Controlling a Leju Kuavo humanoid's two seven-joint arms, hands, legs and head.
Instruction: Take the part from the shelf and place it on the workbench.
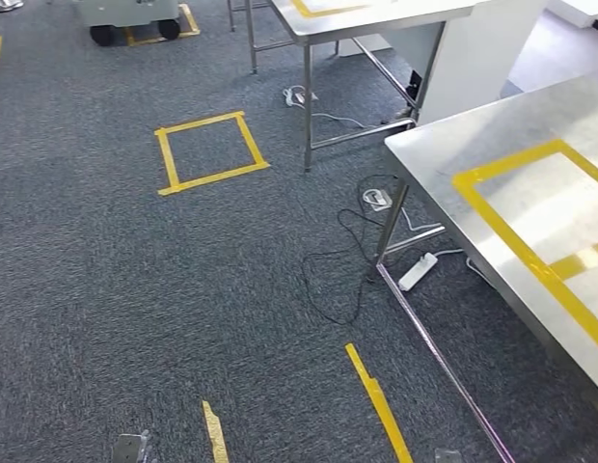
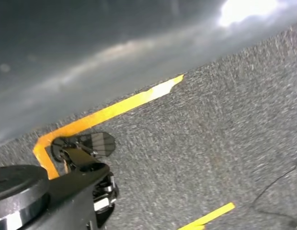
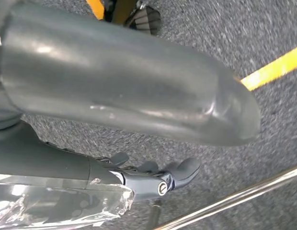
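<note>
Well, in the head view the shiny steel workbench with a yellow tape frame (image 1: 442,145) stood on the robot's right. I think the frame marked where the part should go. A yellow tape square (image 1: 212,177) lay on the dark grey carpet (image 1: 99,289), well apart from it.

In the left wrist view, the left hand (image 2: 49,196) hung over the carpet. It was dark and blurry, so I could not tell if it was open or closed.

In the right wrist view, the right hand (image 3: 103,172) had its thick grey thumb (image 3: 121,91) over its dark fingers (image 3: 183,168). The crinkly clear plastic (image 3: 60,206) was a wrapping on the hand itself, and no part was in view. So the hand seemed to be carrying nothing.
</note>
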